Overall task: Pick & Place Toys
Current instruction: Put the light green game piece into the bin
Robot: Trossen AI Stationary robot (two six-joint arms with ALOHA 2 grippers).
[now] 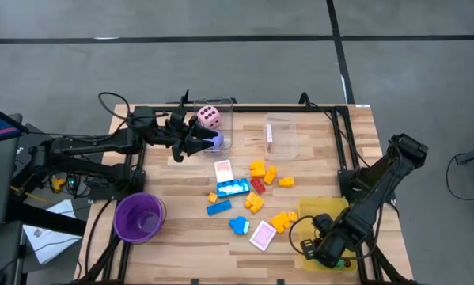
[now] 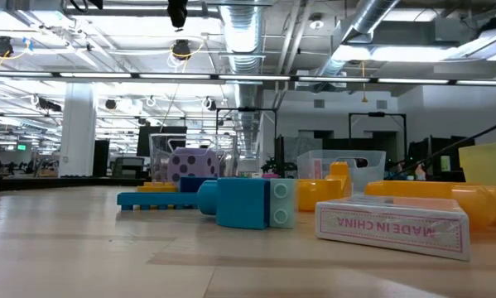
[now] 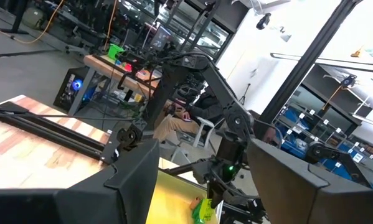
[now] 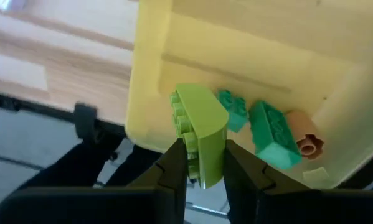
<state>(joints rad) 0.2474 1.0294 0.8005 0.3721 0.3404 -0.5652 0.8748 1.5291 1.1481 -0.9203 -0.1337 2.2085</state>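
My right gripper (image 1: 320,247) hangs over the yellow tray (image 1: 325,207) at the near right, shut on a lime-green block (image 4: 198,121). Two darker green blocks (image 4: 273,134) and a peach piece (image 4: 306,140) lie in the tray. My left gripper (image 1: 199,141) is raised over the near edge of a clear box (image 1: 225,107) at the far left, open with nothing between its fingers. In that box rest a pink die (image 1: 208,117) and a purple piece (image 1: 215,141). Yellow, orange, red and blue blocks (image 1: 257,168) and pink cards (image 1: 263,235) lie on the table's middle. My right gripper pinches the lime-green block by its lower end (image 4: 202,158) between its two fingers (image 4: 174,168). The fingers come steeply from above. The block stands on end between them, studs to one side, lifted clear above the tray's wall (image 4: 146,93).
A purple cup (image 1: 139,216) stands at the near left. A second clear box (image 1: 284,136) stands at the far middle with a card against its wall. Black rails run along the table's left and right edges. Bare wood lies between the cup and the toys.
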